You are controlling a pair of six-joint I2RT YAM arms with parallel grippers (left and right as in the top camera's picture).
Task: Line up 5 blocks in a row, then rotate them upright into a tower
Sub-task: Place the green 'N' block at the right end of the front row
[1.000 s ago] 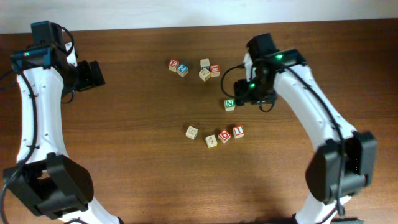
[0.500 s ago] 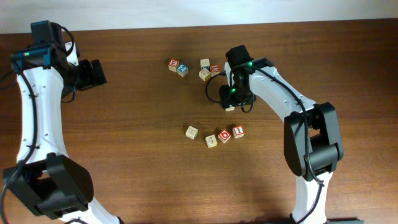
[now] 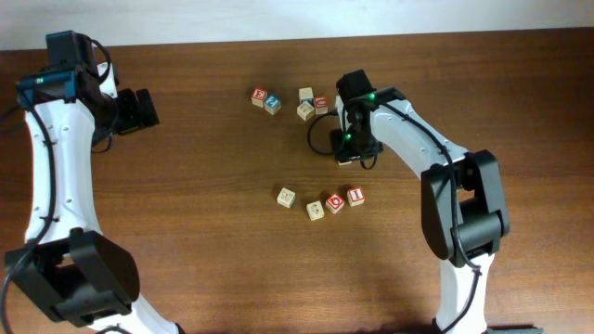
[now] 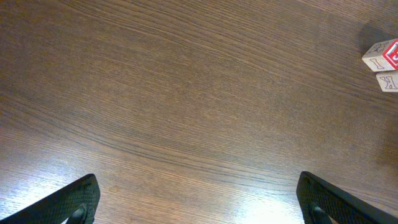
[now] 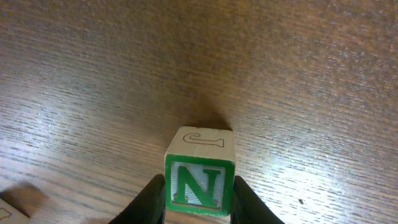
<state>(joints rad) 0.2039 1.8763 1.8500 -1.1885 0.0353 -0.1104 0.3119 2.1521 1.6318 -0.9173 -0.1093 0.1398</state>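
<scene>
Wood grain of the brown wooden table (image 3: 186,232) fills the overhead view. On it the right gripper (image 3: 351,153) points down between a cluster of five small pale wooden letter cubes (image 3: 304,111) above it and a row of four more (image 3: 316,211) below. From here we cannot see the cube it works on, as the arm covers it. The left gripper (image 3: 141,109) waits well apart, near the table's left side.

In the left wrist view we see its claw spread wide over bare wood with nothing between the fingers. Two letter cubes, one red-faced (image 4: 382,55), sit at the far right edge.

In the right wrist view we find the pale wooden cube with a green-framed N (image 5: 200,180), resting on the table. The black fingers (image 5: 154,198) press both its sides, a narrow claw holding it.

We judge the hold shallow, at the fingertips. A turn made against the table's friction could let the cube slip or tumble, and a swinging wrist could knock the nearby cluster.
</scene>
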